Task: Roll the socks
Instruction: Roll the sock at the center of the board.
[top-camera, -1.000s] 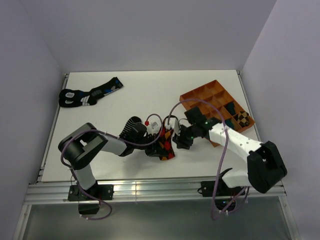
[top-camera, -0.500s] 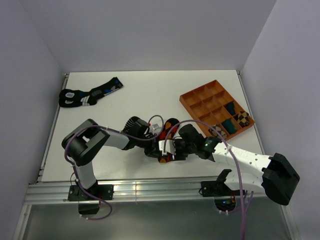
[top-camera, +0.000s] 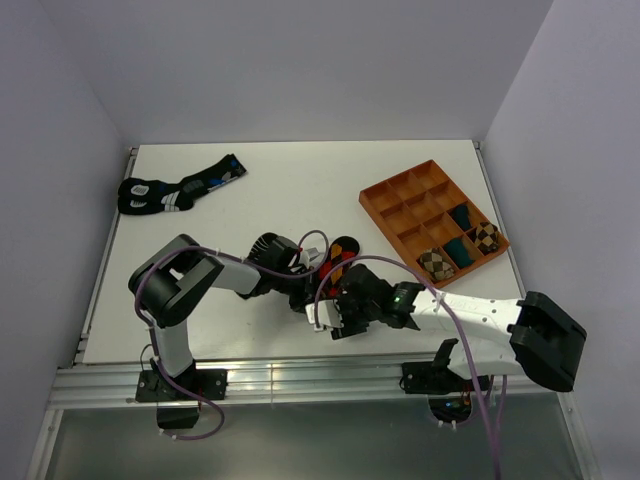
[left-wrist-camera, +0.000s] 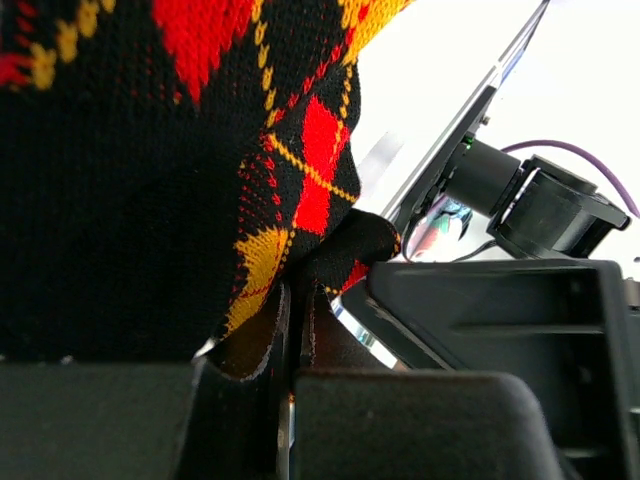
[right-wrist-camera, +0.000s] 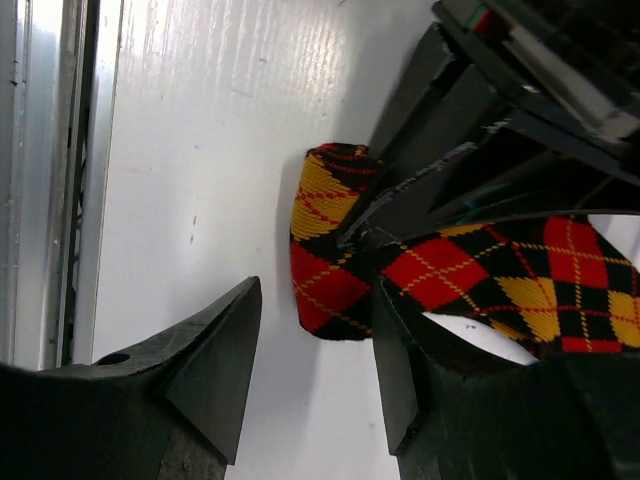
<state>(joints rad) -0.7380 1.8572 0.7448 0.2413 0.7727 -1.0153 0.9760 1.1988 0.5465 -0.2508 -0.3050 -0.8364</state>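
Rolling is judged barely begun: one end of the argyle sock is curled into a first turn on the worktop, and the rest of its length is not yet rolled. Its fabric is pinched between the closed fingers of the left tool. The right tool is held open, the curled end just ahead of its spread fingers. One ankle sock appears to lie unrolled beside the left arm. Also counted are one orange tray with four bundles inside, and seemingly two blue-marked socks, close together.
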